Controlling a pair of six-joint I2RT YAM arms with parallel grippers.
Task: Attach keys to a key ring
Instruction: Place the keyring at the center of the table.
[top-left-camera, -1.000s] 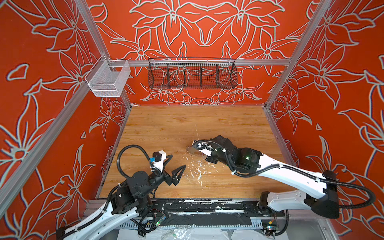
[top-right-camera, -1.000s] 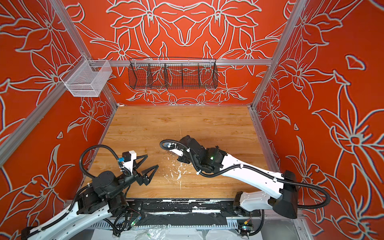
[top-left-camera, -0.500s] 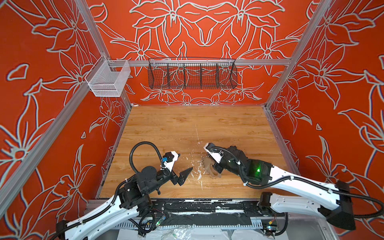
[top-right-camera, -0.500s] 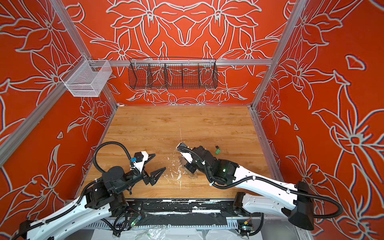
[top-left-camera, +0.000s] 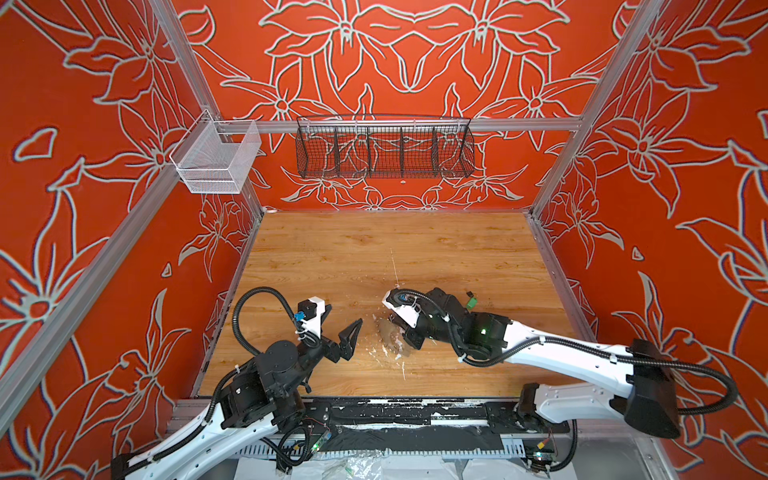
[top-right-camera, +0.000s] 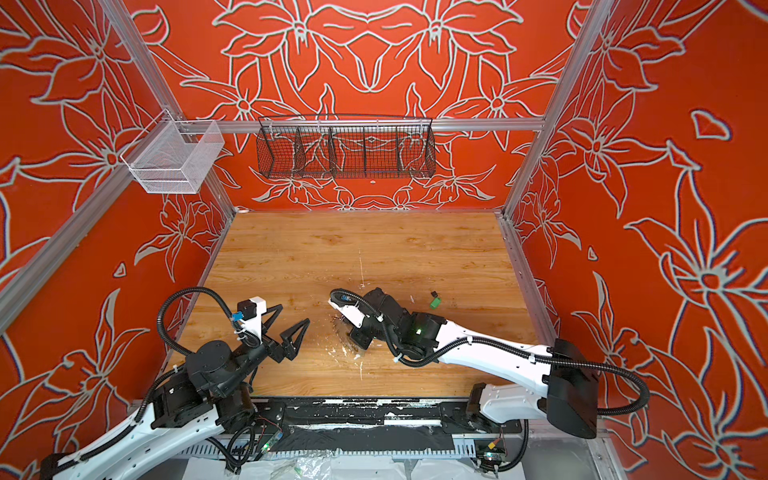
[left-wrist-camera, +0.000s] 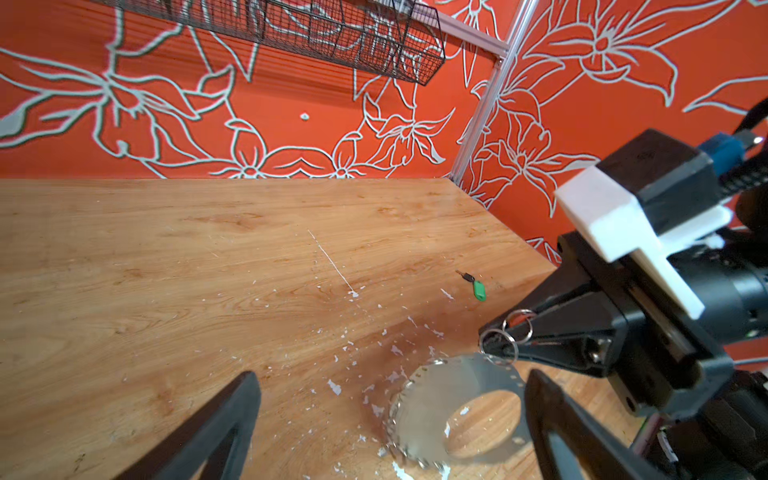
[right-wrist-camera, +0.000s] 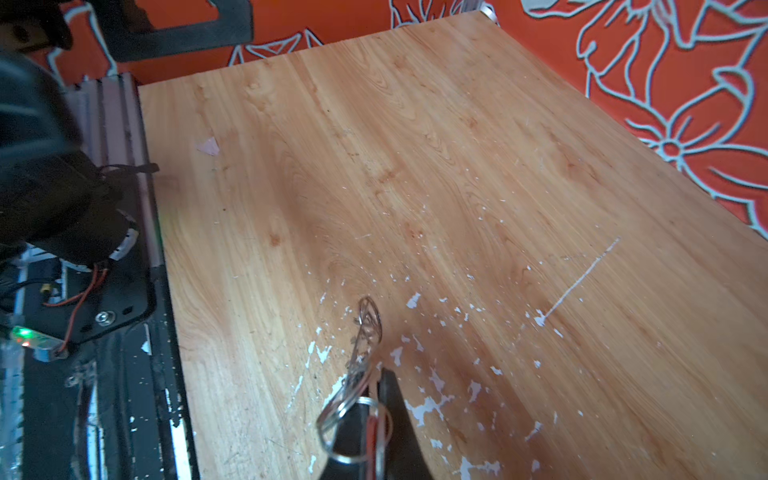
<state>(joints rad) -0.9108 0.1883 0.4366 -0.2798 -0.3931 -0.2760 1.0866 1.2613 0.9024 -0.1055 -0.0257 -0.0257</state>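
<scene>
The right hand (left-wrist-camera: 491, 336) pinches the key ring (left-wrist-camera: 461, 374) tight, so the wide-open left hand (top-left-camera: 345, 314) should take its rim slowly.

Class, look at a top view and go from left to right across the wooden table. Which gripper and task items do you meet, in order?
left gripper → key ring → green key
</scene>
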